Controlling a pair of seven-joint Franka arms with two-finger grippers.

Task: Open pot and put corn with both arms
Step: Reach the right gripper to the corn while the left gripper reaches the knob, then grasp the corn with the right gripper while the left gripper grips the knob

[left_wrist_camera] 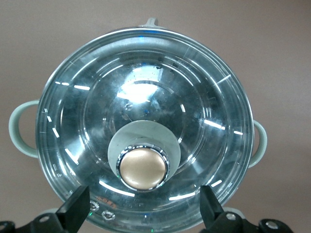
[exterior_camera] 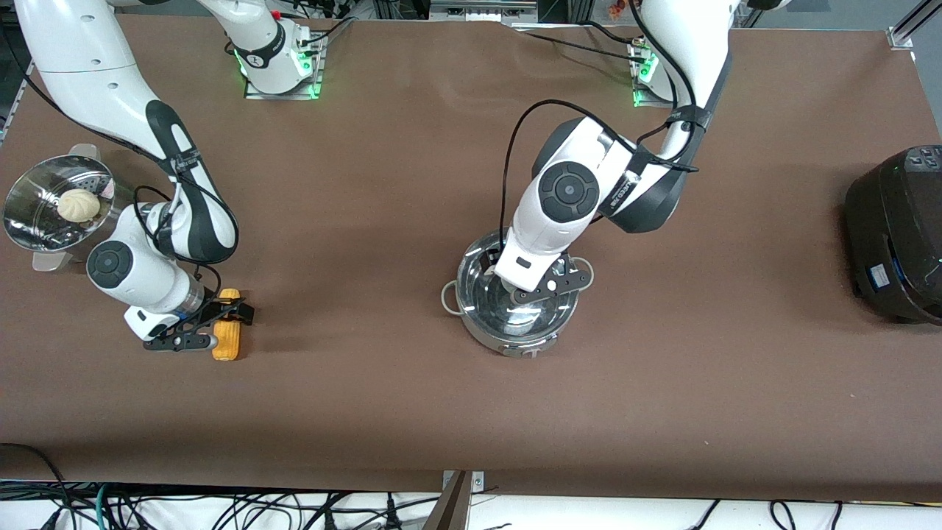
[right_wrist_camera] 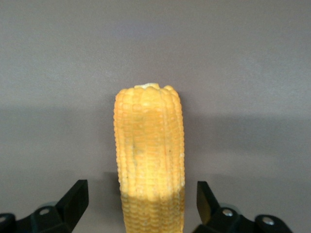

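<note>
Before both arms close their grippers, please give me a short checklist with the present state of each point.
1. Lid sits on the pot: ok.
2. Left gripper open, with the knob between its fingers: ok.
3. Corn lies flat on the table: ok.
4. Right gripper open, one finger on each side of the corn: ok.
5. Fingers low enough to grip: cannot tell.

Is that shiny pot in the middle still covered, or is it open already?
Covered. The glass lid sits on the pot, its tan knob in place, with the open left gripper above it.
</note>
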